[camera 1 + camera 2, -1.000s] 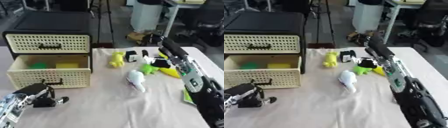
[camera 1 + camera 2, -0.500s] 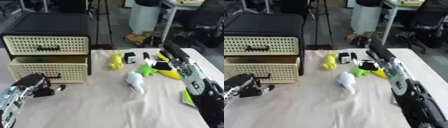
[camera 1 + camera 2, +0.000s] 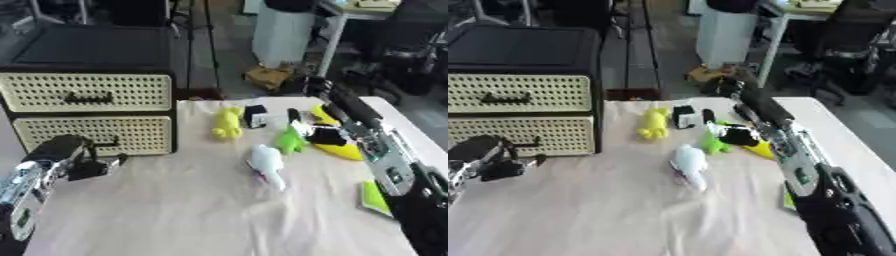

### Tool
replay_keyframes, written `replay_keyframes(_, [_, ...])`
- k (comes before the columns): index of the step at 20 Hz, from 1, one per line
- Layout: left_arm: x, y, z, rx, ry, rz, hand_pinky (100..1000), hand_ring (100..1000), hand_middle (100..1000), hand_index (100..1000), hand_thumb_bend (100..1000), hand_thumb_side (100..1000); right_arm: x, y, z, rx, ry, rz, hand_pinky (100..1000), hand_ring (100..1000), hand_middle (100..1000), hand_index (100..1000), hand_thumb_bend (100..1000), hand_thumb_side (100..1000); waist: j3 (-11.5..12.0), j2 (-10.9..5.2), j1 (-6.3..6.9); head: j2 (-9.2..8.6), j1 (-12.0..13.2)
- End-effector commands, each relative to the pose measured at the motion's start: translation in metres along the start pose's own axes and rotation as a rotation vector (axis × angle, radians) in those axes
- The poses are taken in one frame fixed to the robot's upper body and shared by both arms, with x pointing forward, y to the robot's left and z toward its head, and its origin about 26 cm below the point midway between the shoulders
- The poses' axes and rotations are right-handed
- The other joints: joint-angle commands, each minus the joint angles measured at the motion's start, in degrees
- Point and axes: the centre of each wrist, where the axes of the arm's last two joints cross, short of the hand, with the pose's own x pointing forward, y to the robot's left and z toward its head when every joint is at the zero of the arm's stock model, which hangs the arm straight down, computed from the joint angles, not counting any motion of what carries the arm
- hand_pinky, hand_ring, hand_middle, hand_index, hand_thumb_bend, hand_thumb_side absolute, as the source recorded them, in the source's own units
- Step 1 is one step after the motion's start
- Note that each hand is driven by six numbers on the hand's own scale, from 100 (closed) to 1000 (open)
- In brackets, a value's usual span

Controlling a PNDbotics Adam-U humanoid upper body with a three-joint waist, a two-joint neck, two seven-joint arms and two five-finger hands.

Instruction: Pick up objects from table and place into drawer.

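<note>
A: The lower drawer (image 3: 96, 134) was standing open a second ago, with green and yellow things showing inside; half a second ago it was nearly in, and now its front sits flush with the cabinet (image 3: 87, 75).

B: So the left hand (image 3: 74, 157) pushed it shut?

A: It looks that way. That hand is now just in front of the drawer, low at its left end. Its fingers look curled in, with nothing between them that I can make out. I cannot tell whether it touches the drawer front.

B: And the right hand (image 3: 322, 131)?

A: Out over the toys, well to the right of the drawer, much where it was before. It hovers well above the yellow banana-shaped thing (image 3: 335, 146) and the green toy (image 3: 289, 140), but whether its fingers are closed on anything I cannot tell; they are too dark and blurred.

B: What is left on the table?

A: A yellow toy (image 3: 227, 125) nearest the drawer, a small black and white box (image 3: 255, 116) beside it, the green toy, the banana shape, and a white toy (image 3: 267, 164) in front of them. A green card (image 3: 376, 196) lies far right.

B: Then the job is not finished.

A: I judge not. With the drawer closed, it would have to be pulled open before anything more goes in.
</note>
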Motion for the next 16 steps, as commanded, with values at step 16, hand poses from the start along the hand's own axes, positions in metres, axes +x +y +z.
replay_keyframes(16, [-0.031,0.025,0.034,0.288,-0.115,0.101,100,100,270,627,518,1000,0.000,-0.013,-0.008,-0.036,-0.015,0.022,664,749,791,810,100,366,-0.18,-0.68,1.00,-0.57,-0.01])
